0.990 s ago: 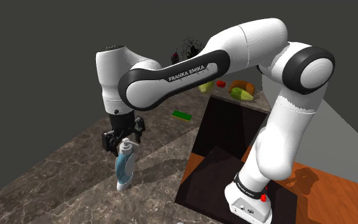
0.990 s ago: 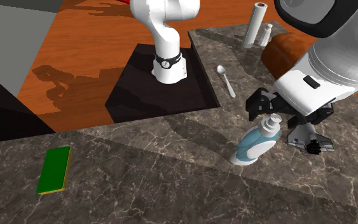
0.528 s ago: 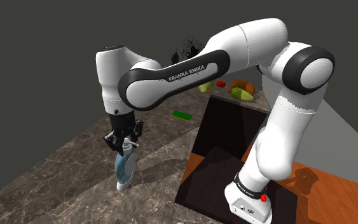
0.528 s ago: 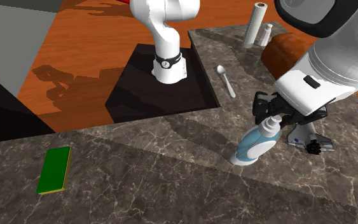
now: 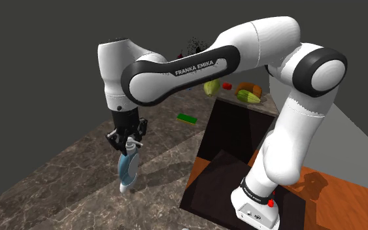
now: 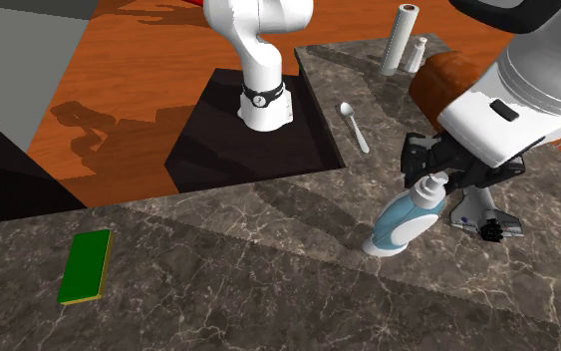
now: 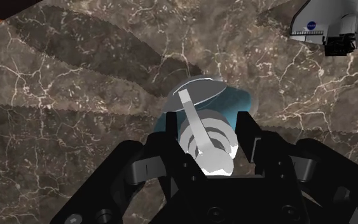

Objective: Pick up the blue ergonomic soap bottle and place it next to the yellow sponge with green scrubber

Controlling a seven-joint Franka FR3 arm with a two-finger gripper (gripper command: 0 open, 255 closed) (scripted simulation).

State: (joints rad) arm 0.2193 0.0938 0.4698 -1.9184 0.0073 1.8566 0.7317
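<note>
Pinches the blue soap bottle point(image 6: 398, 225) by its white pump neck in the end effector point(image 6: 430, 176), tilted, hanging just beneath. Could slip or swing from so narrow a hold, or scrape the bench point(image 6: 248, 291). Well beyond, the green-topped sponge point(image 6: 85, 265).

You're looking at a glossy white round-linked arm point(image 5: 267, 36) with dark grey joint bands, one lettered "FRANKA EMIKA" point(image 5: 199, 66) in white. Its base collar point(image 5: 254, 193) carries what seems a red button. The all-black two-finger tool point(image 5: 129, 139) is boxy.
</note>
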